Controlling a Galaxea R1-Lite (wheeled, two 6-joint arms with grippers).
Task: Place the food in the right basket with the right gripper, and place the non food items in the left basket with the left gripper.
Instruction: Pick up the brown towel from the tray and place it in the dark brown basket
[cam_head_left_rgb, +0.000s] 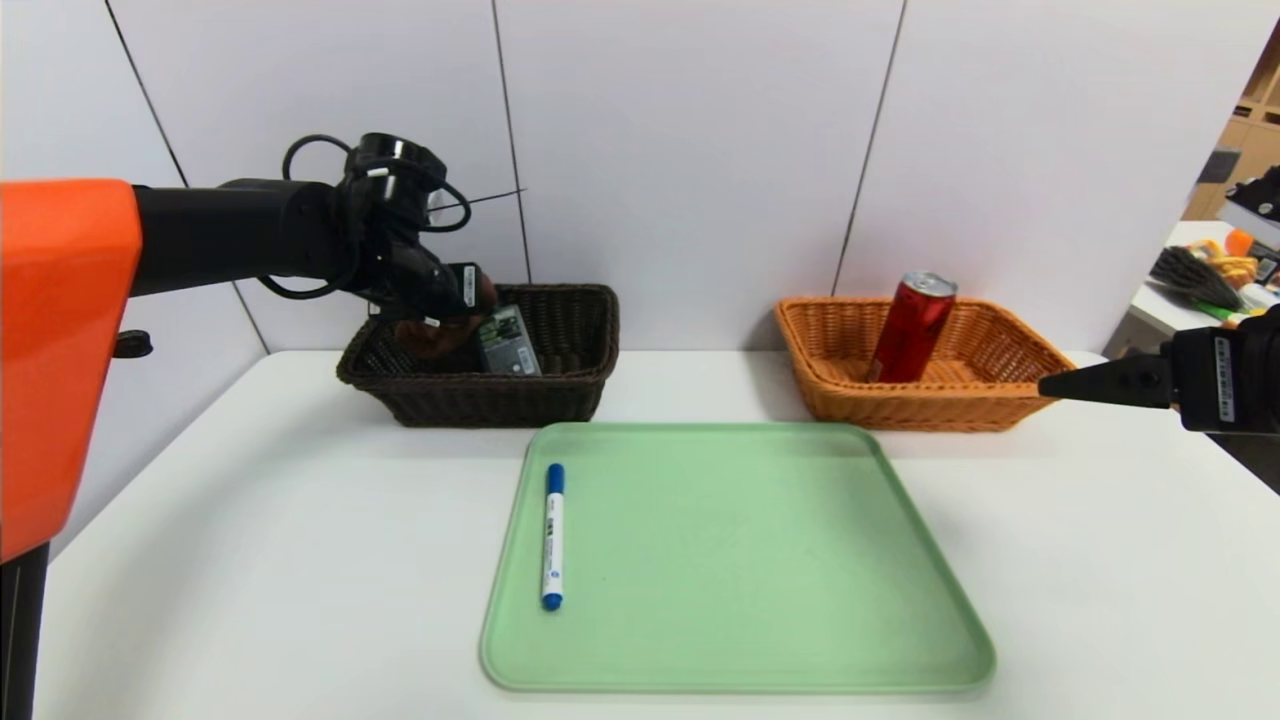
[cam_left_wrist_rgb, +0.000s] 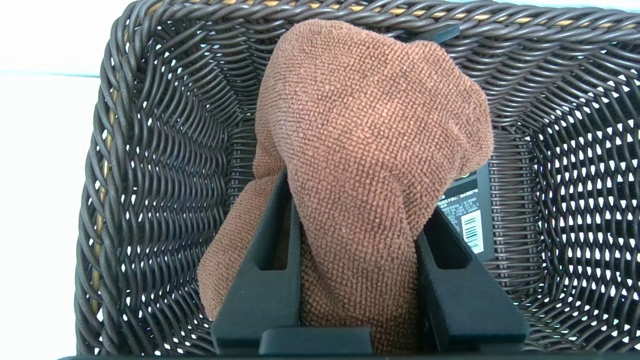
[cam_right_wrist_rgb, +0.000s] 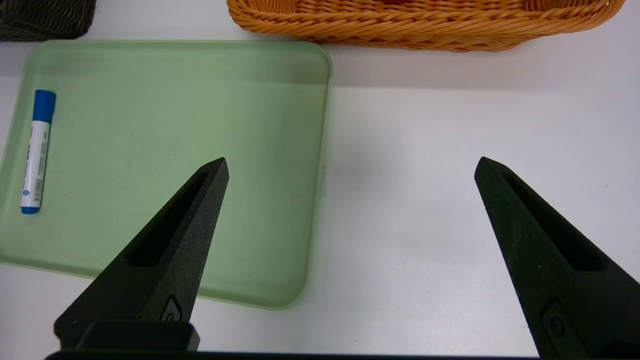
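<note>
Left gripper (cam_head_left_rgb: 478, 300) hangs over the left basket (cam_head_left_rgb: 560, 400), jaws clamped on the brown towel (cam_left_wrist_rgb: 365, 150), which bunches between the fingers (cam_left_wrist_rgb: 270, 260) and droops into the basket's interior. The flat boxed package (cam_head_left_rgb: 508, 342) already lies inside, partly under the towel; its label shows in the left wrist view. Right gripper (cam_head_left_rgb: 1060, 384) is parked at the table's right edge, just beside the right basket (cam_head_left_rgb: 1000, 405), jaws spread wide and empty. The red can (cam_head_left_rgb: 912, 328) leans inside that basket, so the food side looks done. The marker (cam_head_left_rgb: 553, 535) lies on the green tray (cam_head_left_rgb: 900, 560) near its left edge, untouched. Risks from here, as judgement: the terry loops may snag on a fingertip when the jaws part, so the towel could be dragged back out as the arm lifts. If it is let go too near the wall it may drape over the rim; how deep the cloth sits is hard to tell from the head view. The towel falling on the package could shift it, though the walls should contain it. The marker is thin and round: a pinch off its axis could roll it across the tray. The leaning can might topple if the right arm nudges the basket.
</note>
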